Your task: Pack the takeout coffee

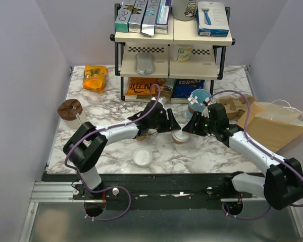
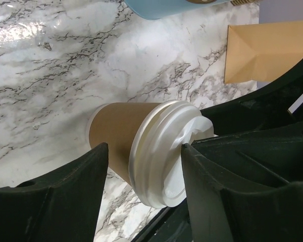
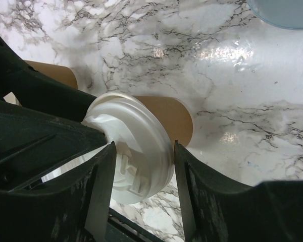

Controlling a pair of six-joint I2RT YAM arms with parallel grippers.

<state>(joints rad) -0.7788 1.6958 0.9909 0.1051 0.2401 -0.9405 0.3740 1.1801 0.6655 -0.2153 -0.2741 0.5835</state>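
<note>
Two hands crowd one small cup, and that is the root of the risk. In the top view, the left hand [image 1: 167, 126] and the right hand [image 1: 193, 127] meet nose to nose over the takeout coffee [image 1: 181, 136]. It stands upright on the bench [image 1: 217, 154] near the middle, well apart from the brown paper bag [image 1: 272, 130] at the right. A loose lid [image 1: 142, 157] sits nearer the arms, and the light-blue cup [image 1: 198, 97] stands just behind the right hand. A carry toward the bag would probably pass close to that blue cup, and a careless swing could knock it over.

In the left wrist view, the left hand's fingers [image 2: 70, 196] straddle the coffee. One tip rests against the rim of the cup's lid [image 2: 159, 151] and the other lies at the paper wall. Whether they squeeze or merely bracket the cup cannot be told. Uneven pressure, hard plastic on one side and soft wall on the other, could tip the cup or pop the lid.

In the right wrist view, the right hand's fingers [image 3: 98, 196] pinch the lid across its rim, one on each side of the plastic. The left hand's black body crowds the same rim. A hold on the lid alone looks weak: a lift may pull it off and leave the cup behind, spilling whatever it holds. If both hands pull in different directions, the cup could be crushed or twisted. A second tan cup [image 3: 53, 73], unlidded, stands just behind and could be bumped.
</note>
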